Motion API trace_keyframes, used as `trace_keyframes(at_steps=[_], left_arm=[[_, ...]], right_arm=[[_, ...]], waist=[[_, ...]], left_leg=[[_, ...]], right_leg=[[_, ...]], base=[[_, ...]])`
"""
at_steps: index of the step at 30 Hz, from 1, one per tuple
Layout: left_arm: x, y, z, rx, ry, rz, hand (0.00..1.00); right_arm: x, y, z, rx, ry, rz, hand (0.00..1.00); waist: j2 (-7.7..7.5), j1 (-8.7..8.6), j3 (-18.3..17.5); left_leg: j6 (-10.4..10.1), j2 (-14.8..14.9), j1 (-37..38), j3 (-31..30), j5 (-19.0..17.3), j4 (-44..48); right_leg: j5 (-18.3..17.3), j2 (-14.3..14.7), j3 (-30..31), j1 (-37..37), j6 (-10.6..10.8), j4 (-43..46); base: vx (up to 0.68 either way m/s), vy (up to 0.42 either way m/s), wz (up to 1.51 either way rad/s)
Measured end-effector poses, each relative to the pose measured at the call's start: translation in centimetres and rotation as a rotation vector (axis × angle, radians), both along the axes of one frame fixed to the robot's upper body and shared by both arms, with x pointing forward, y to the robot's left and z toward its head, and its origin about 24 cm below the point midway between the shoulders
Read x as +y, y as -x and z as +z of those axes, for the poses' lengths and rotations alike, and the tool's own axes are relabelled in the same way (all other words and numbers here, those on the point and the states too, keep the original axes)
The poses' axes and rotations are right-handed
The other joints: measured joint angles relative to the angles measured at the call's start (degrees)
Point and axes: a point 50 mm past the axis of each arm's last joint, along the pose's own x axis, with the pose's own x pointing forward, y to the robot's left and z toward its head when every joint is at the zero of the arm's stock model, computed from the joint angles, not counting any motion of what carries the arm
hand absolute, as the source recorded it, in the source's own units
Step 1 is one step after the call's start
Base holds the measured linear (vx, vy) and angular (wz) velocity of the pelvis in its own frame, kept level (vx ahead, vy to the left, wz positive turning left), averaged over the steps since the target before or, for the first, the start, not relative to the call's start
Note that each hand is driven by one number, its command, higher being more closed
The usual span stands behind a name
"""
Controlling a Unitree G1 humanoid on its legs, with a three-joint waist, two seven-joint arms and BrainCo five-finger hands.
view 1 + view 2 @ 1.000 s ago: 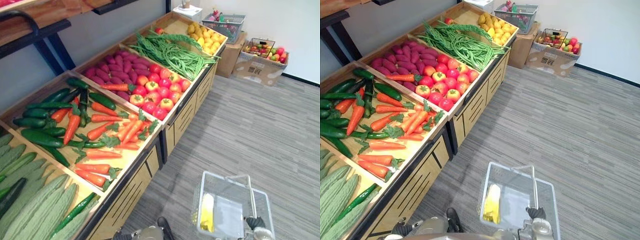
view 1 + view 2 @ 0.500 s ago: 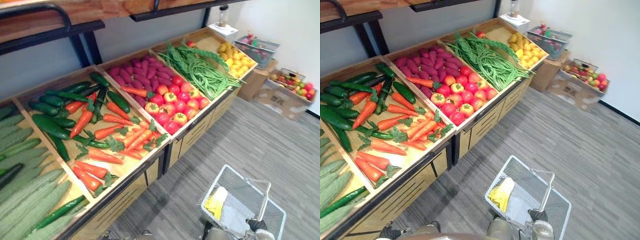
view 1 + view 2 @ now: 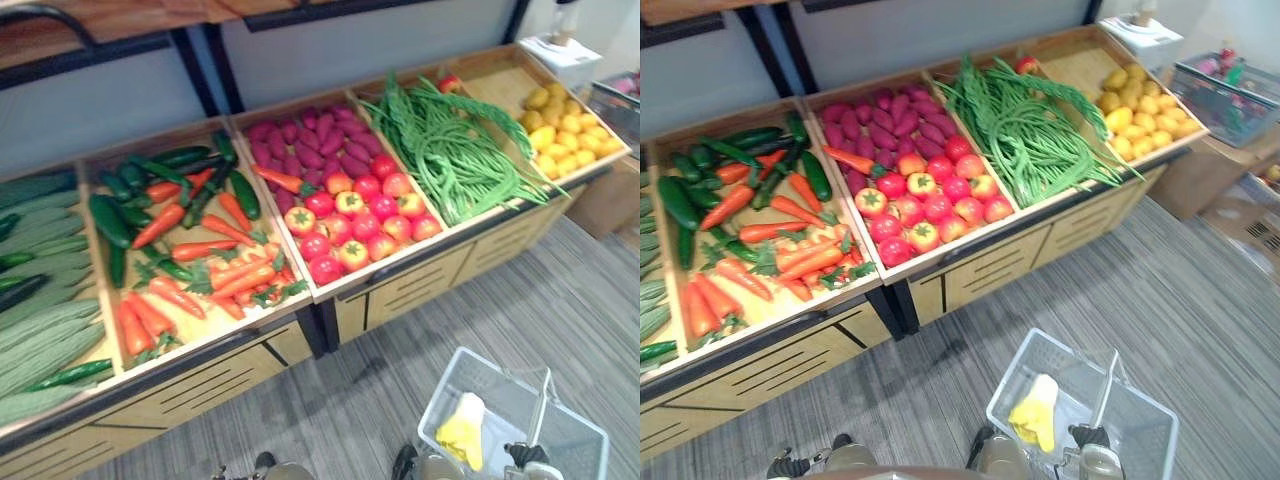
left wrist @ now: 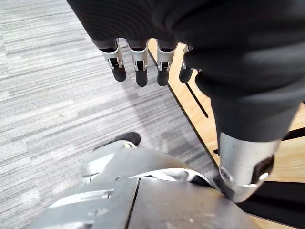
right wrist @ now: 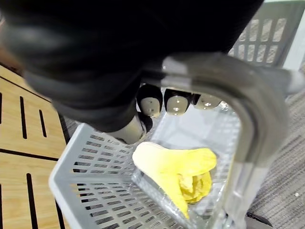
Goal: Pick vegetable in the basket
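The left hand (image 4: 138, 67) hangs with its fingers straight and slack and nothing in them, over the grey striped carpet (image 3: 940, 400) just beside the slotted wooden front of the worktop (image 3: 990, 270). On that long worktop, raised wooden rims divide the sloped top into bins.

At the far left lie pale, ridged gourds (image 3: 40, 340). The next bin mixes smooth dark cucumbers (image 3: 108, 218) with tapered orange carrots (image 3: 240, 280) that have green leafy tops. Beyond them, oval purple sweet potatoes (image 3: 300, 150) fill the back of a bin and round glossy red tomatoes (image 3: 360, 215) the front, with one carrot lying across between the two. Further right is a loose heap of long thin green beans (image 3: 460, 160), then a pile of knobbly yellow lemons (image 3: 560, 125).

In front of the worktop, low at the right, is a grey plastic basket (image 5: 90, 191) with lattice walls. The right hand (image 5: 171, 100) has its fingers curled round the basket's smooth bar handle (image 5: 248, 124). One yellow vegetable (image 3: 1037, 412), soft-looking and folded at one end, lies on the basket's floor, close to the wall nearest the worktop. All the other vegetables are in the bins.

At the far right, past the worktop's end, a second grey lattice basket (image 3: 1230, 90) sits on a brown cardboard box (image 3: 1200, 180).
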Motion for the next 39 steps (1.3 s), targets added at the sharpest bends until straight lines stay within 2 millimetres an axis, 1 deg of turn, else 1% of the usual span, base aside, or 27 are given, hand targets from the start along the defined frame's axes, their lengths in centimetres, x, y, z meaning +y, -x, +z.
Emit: trace_keyframes(at_steps=[2,4,5,8,9,10,12,14,15,18,19,21,23,24,26,27,29,30,31,32,33,35,36,37,38,39], left_arm=[[-0.5,-0.7,0.0,-0.013,0.008,-0.027,0.00],[-1.2,-1.1,0.0,-0.021,0.019,-0.052,0.00],[-1.2,-1.0,0.0,-0.020,0.018,-0.051,0.00],[-1.0,-0.8,-0.1,-0.013,0.014,-0.046,0.00],[-0.9,-0.7,0.0,-0.014,0.013,-0.032,0.00],[-0.8,-0.7,0.0,-0.015,0.010,-0.021,0.00],[-0.1,-0.3,0.1,-0.017,-0.020,0.045,0.00],[0.5,0.0,0.2,-0.013,-0.037,0.099,0.00],[1.0,0.4,0.2,-0.022,-0.049,0.186,0.00],[1.8,-0.2,0.7,-0.083,-0.068,0.349,0.00],[2.4,-0.7,1.2,-0.136,-0.094,0.430,0.00],[3.3,-2.6,2.8,-0.259,-0.160,0.493,0.00],[4.3,-5.9,6.2,-0.472,-0.293,0.498,0.00],[4.5,-6.8,7.3,-0.522,-0.338,0.482,0.00],[5.2,-9.2,11.3,-0.714,-0.491,0.465,0.00],[5.3,-9.7,12.2,-0.758,-0.520,0.467,0.00],[5.7,-11.5,15.8,-0.905,-0.635,0.446,0.00],[5.9,-12.0,16.8,-0.941,-0.676,0.427,0.00],[6.0,-12.5,17.7,-0.969,-0.711,0.401,0.00],[6.1,-12.9,18.1,-0.982,-0.733,0.378,0.00],[6.3,-13.6,18.9,-1.004,-0.770,0.319,0.00],[6.2,-14.3,19.6,-1.018,-0.814,0.226,0.00],[6.2,-14.9,20.0,-1.018,-0.837,0.148,0.00],[6.3,-15.2,20.1,-1.011,-0.858,0.101,0.00],[6.5,-15.8,20.2,-0.989,-0.895,0.011,0.00],[6.7,-16.2,20.3,-0.978,-0.908,-0.028,0.00]], right_arm=[[0.0,0.2,-0.1,0.009,0.003,-0.005,1.00],[-0.1,0.3,0.0,0.008,0.005,-0.005,1.00],[-0.1,0.4,-0.1,0.011,0.006,-0.006,1.00],[0.2,0.7,-0.2,0.017,-0.001,-0.009,1.00],[0.4,0.7,-0.3,0.017,-0.007,-0.007,1.00],[0.5,0.7,-0.3,0.016,-0.010,-0.007,1.00],[1.1,0.6,-0.5,0.007,-0.023,-0.006,1.00],[1.2,0.5,-0.5,0.000,-0.022,-0.013,1.00],[1.1,0.6,-0.4,-0.004,-0.023,-0.025,1.00],[1.1,1.0,-0.5,0.000,-0.026,-0.044,1.00],[1.1,1.2,-0.6,0.005,-0.024,-0.046,1.00],[1.2,1.3,-0.6,0.008,-0.018,-0.048,1.00],[1.3,1.3,-0.6,0.009,0.003,-0.040,1.00],[1.4,1.4,-0.6,0.012,0.008,-0.037,1.00],[1.4,1.9,-0.6,0.021,0.020,-0.035,1.00],[1.3,2.0,-0.6,0.023,0.025,-0.038,1.00],[1.3,2.0,-0.6,0.015,0.034,-0.039,1.00],[1.3,2.0,-0.6,0.012,0.035,-0.038,1.00],[1.3,1.8,-0.5,0.009,0.036,-0.034,1.00],[1.3,1.8,-0.5,0.008,0.038,-0.028,1.00],[1.3,1.7,-0.5,0.008,0.040,-0.014,1.00],[1.3,1.5,-0.4,0.005,0.044,0.005,1.00],[1.3,1.3,-0.3,-0.004,0.047,0.010,1.00],[1.3,1.1,-0.3,-0.009,0.049,0.016,1.00],[1.3,0.9,-0.2,-0.017,0.053,0.031,1.00],[1.3,0.7,-0.1,-0.020,0.056,0.042,1.00]], waist=[[0.03,-0.06,-0.02],[0.52,-0.01,-0.31],[1.19,0.00,-0.70],[0.99,0.27,-0.61],[0.94,0.28,-0.65],[0.92,0.31,-0.66],[0.96,0.30,-0.69],[1.15,0.32,-0.69],[1.44,0.22,-0.82],[1.65,0.10,-0.98],[1.66,0.05,-1.05],[1.56,0.18,-1.15],[1.52,0.15,-1.29],[1.57,0.15,-1.62],[1.76,0.09,-2.97],[1.81,0.08,-3.29],[1.88,-0.02,-3.51],[1.88,-0.02,-3.52],[1.88,-0.06,-3.52],[1.88,-0.14,-3.52],[1.88,-0.24,-3.52],[1.85,-0.60,-3.53],[1.86,-1.26,-3.53],[1.86,-1.43,-3.53],[1.84,-1.52,-3.52],[1.83,-1.53,-3.52]], left_leg=[[-0.09,-1.85,0.48,1.84,-0.45,-1.70],[0.06,-3.57,0.85,1.59,-0.33,-5.47],[0.09,-4.48,0.86,0.76,-0.31,-7.14],[0.55,-6.24,0.89,-0.03,-0.62,-9.38],[0.57,-6.90,0.89,-0.41,-0.63,-10.14],[0.57,-7.17,0.89,-0.69,-0.63,-10.37],[0.57,-7.93,1.09,-1.20,-0.63,-10.95],[0.70,-8.13,1.58,-1.14,-0.82,-11.38],[0.77,-8.32,2.27,-1.13,-0.99,-12.28],[0.50,-8.53,2.62,-0.89,-1.41,-13.01],[0.70,-8.65,2.79,-0.82,-1.56,-13.41],[0.73,-8.84,2.57,-0.48,-1.60,-13.58],[0.75,-9.11,2.38,0.03,-1.78,-13.57],[0.75,-9.20,2.25,0.06,-1.82,-13.57],[1.01,-9.55,2.09,0.16,-1.72,-13.56],[1.05,-9.63,2.11,0.26,-1.70,-13.55],[1.07,-9.75,2.76,0.28,-1.75,-13.55],[1.07,-9.75,2.94,0.28,-1.77,-13.55],[1.06,-9.71,3.08,0.28,-1.79,-13.55],[1.06,-9.67,3.19,0.30,-1.81,-13.55],[0.75,-9.42,3.67,0.55,-2.12,-13.55],[0.72,-9.33,4.11,1.19,-2.39,-13.55],[0.82,-9.35,4.18,1.56,-2.66,-13.55],[0.80,-9.35,4.24,1.78,-2.74,-13.55],[0.73,-9.35,4.45,2.40,-3.01,-13.55],[0.70,-9.35,4.45,2.91,-3.15,-13.55]], right_leg=[[0.08,-0.39,-1.67,1.18,0.15,-0.97],[0.52,-0.65,-3.07,1.27,0.91,-1.31],[1.00,-0.65,-3.63,1.27,1.65,-1.83],[2.65,-1.32,-3.54,1.53,3.01,-3.59],[3.77,-1.32,-3.48,2.05,3.39,-5.28],[4.23,-1.28,-3.42,2.22,3.45,-6.12],[5.74,-1.07,-2.65,3.06,3.79,-8.75],[6.04,-1.00,-1.73,3.06,3.92,-9.41],[6.04,-0.78,-0.94,3.04,4.04,-9.83],[6.07,-0.18,1.47,2.81,4.29,-10.47],[6.08,0.25,2.89,2.72,4.29,-10.88],[6.32,0.38,4.08,2.04,4.22,-11.10],[7.25,0.35,4.63,1.84,4.11,-12.04],[7.52,0.36,4.76,1.79,4.12,-12.33],[8.83,0.40,5.17,1.94,4.21,-13.23],[8.91,0.39,5.36,1.92,4.19,-13.32],[9.20,0.41,6.20,2.08,4.17,-13.40],[9.22,0.46,6.75,2.16,4.14,-13.42],[9.27,0.54,7.28,2.10,4.07,-13.47],[9.33,0.61,7.53,2.08,3.98,-13.56],[9.69,1.00,8.32,2.16,3.54,-14.13],[9.97,1.18,9.17,2.07,3.47,-14.37],[10.07,1.19,9.52,1.94,3.58,-14.48],[10.21,1.22,9.84,1.82,3.56,-14.53],[10.61,1.34,10.79,1.29,3.54,-14.82],[10.94,1.40,11.29,1.01,3.61,-15.06]], base=[[0.06,0.039,0.57],[0.02,0.090,0.48],[0.01,0.098,0.34],[0.00,0.164,0.23],[-0.02,0.169,0.15],[-0.05,0.140,0.14],[-0.06,0.098,0.04],[-0.08,0.060,-0.12],[-0.08,0.049,-0.16],[-0.06,0.031,-0.09],[-0.02,0.020,-0.06],[0.00,0.033,-0.13],[0.04,0.030,-0.14],[0.07,0.020,-0.07],[0.11,0.012,-0.07],[0.14,0.004,-0.10],[0.13,-0.004,-0.18],[0.09,-0.011,-0.22],[0.07,-0.017,-0.18],[0.05,-0.021,-0.26],[0.04,-0.027,-0.29],[0.01,-0.018,-0.27],[-0.02,-0.005,-0.16],[-0.03,-0.001,-0.25],[-0.04,0.001,-0.30],[-0.07,-0.002,-0.45]])
